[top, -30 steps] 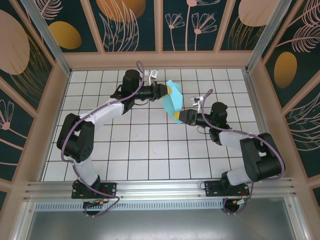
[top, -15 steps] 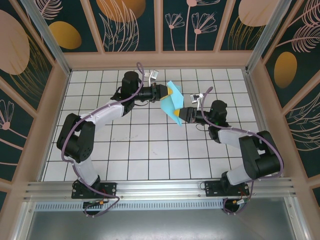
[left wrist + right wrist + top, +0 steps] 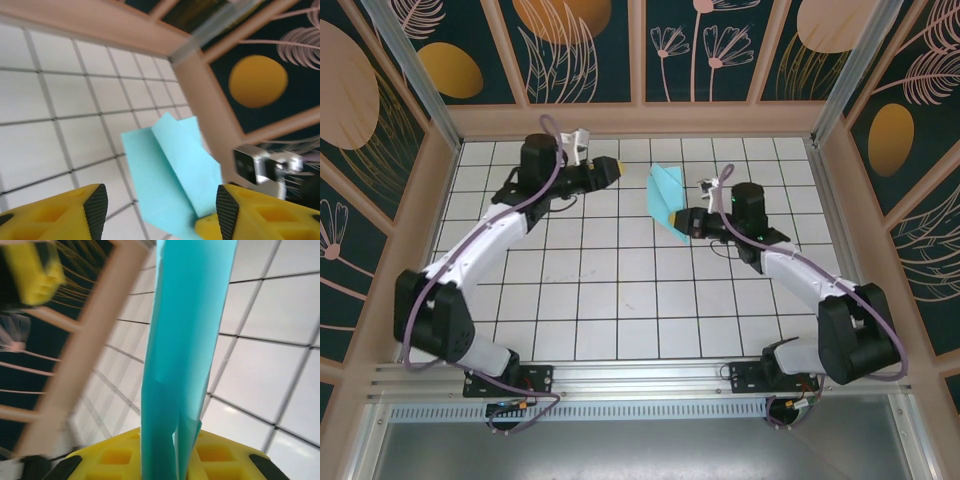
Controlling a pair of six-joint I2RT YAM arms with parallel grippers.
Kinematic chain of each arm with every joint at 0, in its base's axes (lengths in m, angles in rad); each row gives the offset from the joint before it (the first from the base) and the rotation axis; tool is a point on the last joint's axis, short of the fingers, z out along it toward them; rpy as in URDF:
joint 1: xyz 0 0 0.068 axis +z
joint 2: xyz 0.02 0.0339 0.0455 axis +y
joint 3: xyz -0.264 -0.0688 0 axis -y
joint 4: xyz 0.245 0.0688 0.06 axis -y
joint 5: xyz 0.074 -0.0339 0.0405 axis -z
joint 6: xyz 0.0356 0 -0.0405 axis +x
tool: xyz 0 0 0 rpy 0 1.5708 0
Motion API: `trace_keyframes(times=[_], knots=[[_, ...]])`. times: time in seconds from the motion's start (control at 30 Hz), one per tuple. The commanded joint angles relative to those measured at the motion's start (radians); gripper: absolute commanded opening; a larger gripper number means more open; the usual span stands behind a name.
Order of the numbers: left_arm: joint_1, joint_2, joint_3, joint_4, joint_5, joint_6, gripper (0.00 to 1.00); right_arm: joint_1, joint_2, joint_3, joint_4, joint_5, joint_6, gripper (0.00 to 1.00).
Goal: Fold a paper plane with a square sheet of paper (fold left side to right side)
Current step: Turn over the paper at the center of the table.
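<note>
The square sheet of paper (image 3: 665, 190), light turquoise and folded into a narrower creased shape, is held up above the white grid table at the back centre. My right gripper (image 3: 683, 222) is shut on its lower end. In the right wrist view the folded paper (image 3: 185, 340) rises from between the yellow fingers of that gripper (image 3: 172, 462). My left gripper (image 3: 617, 168) stands open about one tile to the left of the paper, touching nothing. In the left wrist view the paper (image 3: 170, 170) hangs beyond this gripper (image 3: 160, 207), apart from its black pads (image 3: 96, 207).
The white grid table (image 3: 620, 290) is fenced by wooden walls with dark floral panels; the back wall (image 3: 640, 118) runs close behind the paper. A corner post (image 3: 210, 110) stands behind the paper in the left wrist view.
My left gripper let go of the paper, opened and drew back to the left. My right gripper closed on the paper's lower end and now holds it alone.
</note>
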Motion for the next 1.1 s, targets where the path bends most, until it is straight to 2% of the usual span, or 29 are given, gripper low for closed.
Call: trace_keyframes(times=[0.0, 0.13, 0.2, 0.23, 0.33, 0.43, 0.63, 0.87, 0.93, 1.07], knots=[[-0.008, -0.110, -0.053, -0.161, -0.294, 0.139, 0.65, 0.160, -0.008, 0.167, -0.447, 0.519, -0.224, 0.21], [-0.008, -0.277, -0.170, -0.112, -0.506, 0.117, 0.69, 0.360, 0.122, 0.345, -0.696, 1.028, -0.209, 0.20], [-0.008, -0.344, -0.213, -0.098, -0.595, 0.101, 0.71, 0.437, 0.222, 0.434, -0.824, 1.220, -0.181, 0.20], [-0.008, -0.372, -0.231, -0.095, -0.630, 0.096, 0.72, 0.469, 0.281, 0.481, -0.893, 1.307, -0.159, 0.20], [-0.008, -0.436, -0.269, -0.095, -0.693, 0.090, 0.74, 0.538, 0.442, 0.604, -1.042, 1.466, -0.123, 0.19], [-0.008, -0.466, -0.278, -0.107, -0.718, 0.094, 0.75, 0.585, 0.572, 0.687, -1.107, 1.539, -0.124, 0.18], [-0.008, -0.482, -0.287, -0.118, -0.726, 0.095, 0.76, 0.614, 0.750, 0.751, -1.120, 1.581, -0.167, 0.19], [-0.008, -0.482, -0.297, -0.112, -0.717, 0.095, 0.76, 0.641, 0.862, 0.765, -1.085, 1.559, -0.212, 0.20], [-0.008, -0.480, -0.301, -0.110, -0.714, 0.094, 0.76, 0.647, 0.878, 0.763, -1.075, 1.533, -0.219, 0.24], [-0.009, -0.473, -0.304, -0.107, -0.704, 0.094, 0.76, 0.661, 0.875, 0.751, -1.047, 1.456, -0.240, 0.38]])
